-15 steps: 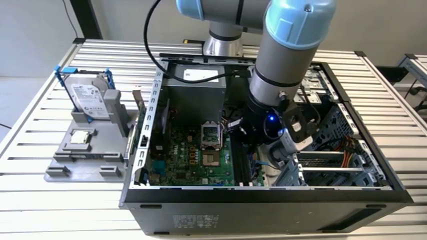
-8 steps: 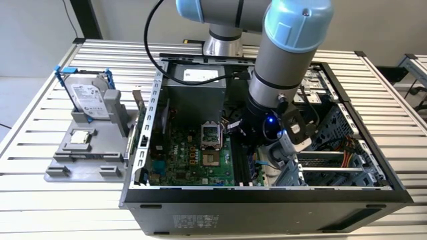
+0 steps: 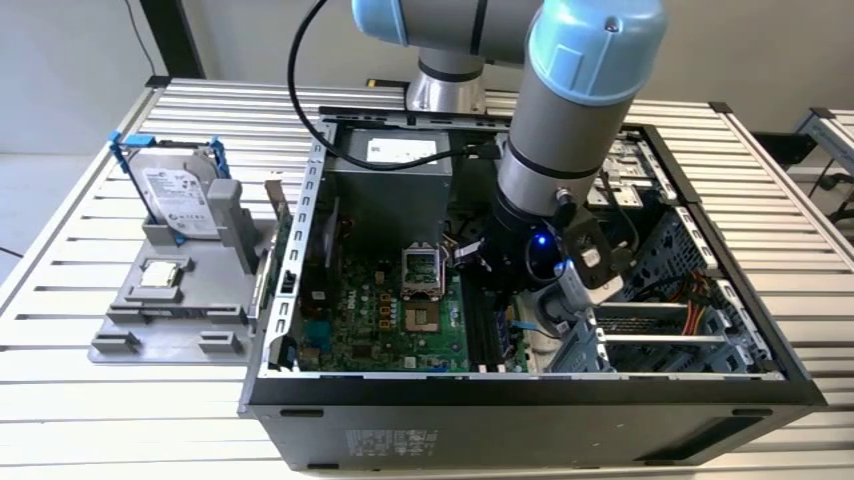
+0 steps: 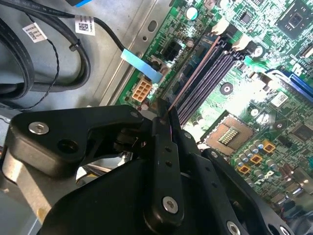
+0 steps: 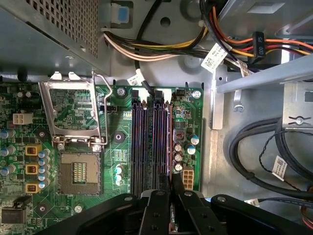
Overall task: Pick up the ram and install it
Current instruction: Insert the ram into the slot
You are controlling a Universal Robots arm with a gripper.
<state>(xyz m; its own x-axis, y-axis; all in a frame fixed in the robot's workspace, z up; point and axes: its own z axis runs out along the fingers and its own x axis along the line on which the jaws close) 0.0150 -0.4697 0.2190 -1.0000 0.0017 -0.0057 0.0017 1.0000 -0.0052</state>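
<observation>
Case [image 3: 534, 420] on the bench [image 3: 134, 420] holds a motherboard [image 3: 360, 335]; the tool [image 4: 164, 115] clamps the ram [image 4: 195, 71] at the slots [image 3: 483, 335], at the socket's [image 3: 420, 322] three o'clock.

Quick tally, everything placed off the computer case [image 3: 534, 395]: there's one case and one robot arm [image 3: 574, 120] reaching into it, with one gripper [image 4: 164, 111] and one ram stick [image 4: 193, 78]. Inside the case sits one green motherboard [image 3: 387, 330] with one processor socket [image 5: 78, 171], four long memory slots [image 5: 146, 142] and three little orange squares [image 5: 32, 169]. Outside the case, on the exterior view's left, are one hard drive [image 3: 174, 190] and one grey stand [image 3: 160, 320].
</observation>
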